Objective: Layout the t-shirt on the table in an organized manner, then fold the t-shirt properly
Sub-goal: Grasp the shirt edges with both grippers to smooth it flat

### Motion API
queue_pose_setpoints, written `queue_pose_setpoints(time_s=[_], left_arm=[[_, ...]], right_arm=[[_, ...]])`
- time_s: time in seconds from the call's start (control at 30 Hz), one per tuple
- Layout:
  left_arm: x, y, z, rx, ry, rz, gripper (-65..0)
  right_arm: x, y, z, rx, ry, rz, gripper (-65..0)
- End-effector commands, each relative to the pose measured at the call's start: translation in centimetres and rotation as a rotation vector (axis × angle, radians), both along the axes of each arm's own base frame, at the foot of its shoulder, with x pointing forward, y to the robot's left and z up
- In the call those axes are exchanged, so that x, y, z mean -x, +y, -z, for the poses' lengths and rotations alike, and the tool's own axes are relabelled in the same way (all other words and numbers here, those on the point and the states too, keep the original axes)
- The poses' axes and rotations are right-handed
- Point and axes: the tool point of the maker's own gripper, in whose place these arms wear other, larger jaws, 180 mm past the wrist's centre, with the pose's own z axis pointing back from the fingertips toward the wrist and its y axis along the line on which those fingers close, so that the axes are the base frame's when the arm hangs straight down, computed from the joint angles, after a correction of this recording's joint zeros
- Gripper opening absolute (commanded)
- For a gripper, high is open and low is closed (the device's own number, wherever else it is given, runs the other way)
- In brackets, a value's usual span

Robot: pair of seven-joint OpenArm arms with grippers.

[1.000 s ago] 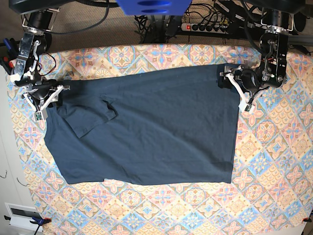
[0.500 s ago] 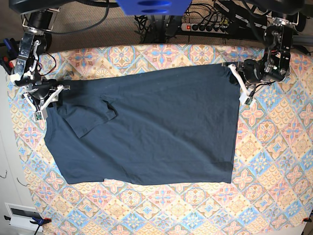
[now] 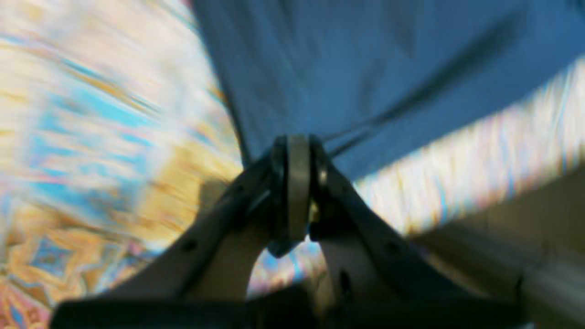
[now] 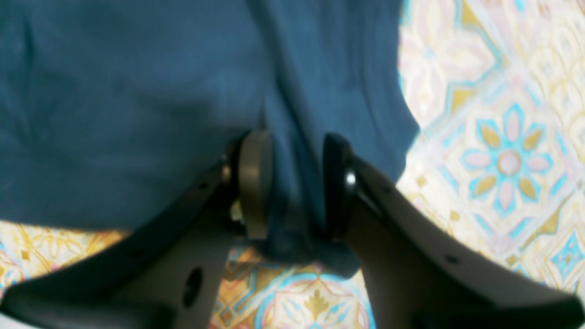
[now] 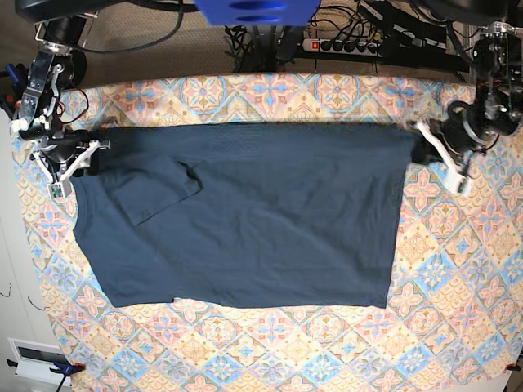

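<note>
The left gripper (image 3: 298, 183) has its pads pressed flat together on a corner of the t-shirt (image 5: 245, 220), the dark cloth fanning away from the pinch in taut creases; that view is smeared by blur, so the tile pattern beneath reads only as streaks. The right gripper (image 4: 292, 192) stands partly apart, its two round pads (image 4: 256, 183) bracketing a bunched fold of the same shirt that fills the gap between them and hangs out below in a small dark wad. Outward from both grips, the t-shirt lies spread across the table (image 5: 458, 310), its upper edge pulled into a nearly straight line between the two grippers, which sit at the shirt's two far corners, the left gripper (image 5: 426, 145) at one end and the right gripper (image 5: 72, 157) at the other. One short sleeve (image 5: 151, 189) is folded in onto the shirt body near the right gripper's end. The shirt's near edge lies flat, well inside the table's near border, with patterned cloth showing all round it. No container appears in any view.
</note>
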Motion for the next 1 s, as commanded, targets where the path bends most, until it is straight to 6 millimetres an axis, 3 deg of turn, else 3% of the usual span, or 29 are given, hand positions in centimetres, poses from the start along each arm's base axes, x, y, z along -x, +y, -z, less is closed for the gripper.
queue_pose_setpoints(time_s=[0.0,0.13,0.37,0.53,0.63,0.8,0.87,0.97], left_arm=[[-1.5,0.9,-1.4,0.006,-0.057,-0.032,-65.0],[-3.8,2.6,-1.0,0.093,-0.09,-0.162,-65.0],[-7.3,2.7,1.7,0.262,-0.068,-0.296,-65.0],[-10.1,-0.6,3.1,0.335,-0.027,-0.25,-65.0],[-10.1,-2.5,3.7,0.343,-0.005,-0.21,-65.0],[-10.1,-2.8,3.8,0.344,-0.002,-0.205,-65.0],[-10.1,-2.6,3.7,0.341,-0.002,-0.205,-65.0],[-10.0,-2.3,3.8,0.337,0.0,-0.21,-65.0]], right_arm=[[-0.9,-0.6,-1.5,0.021,-0.046,-0.005,-46.5],[-1.1,-0.6,-1.7,0.021,-0.052,-0.005,-46.5],[-1.2,-0.6,-1.7,0.021,-0.054,-0.005,-46.5],[-1.2,-0.3,-1.7,0.02,-0.053,-0.014,-46.2],[-1.8,1.2,-2.4,0.036,-0.068,-0.071,-46.1],[-6.0,5.1,-4.6,0.081,-0.12,-0.252,-40.8],[-7.0,5.6,-5.4,0.104,-0.134,-0.291,-36.9],[-7.0,5.9,-4.4,0.106,-0.099,-0.313,-33.4]])
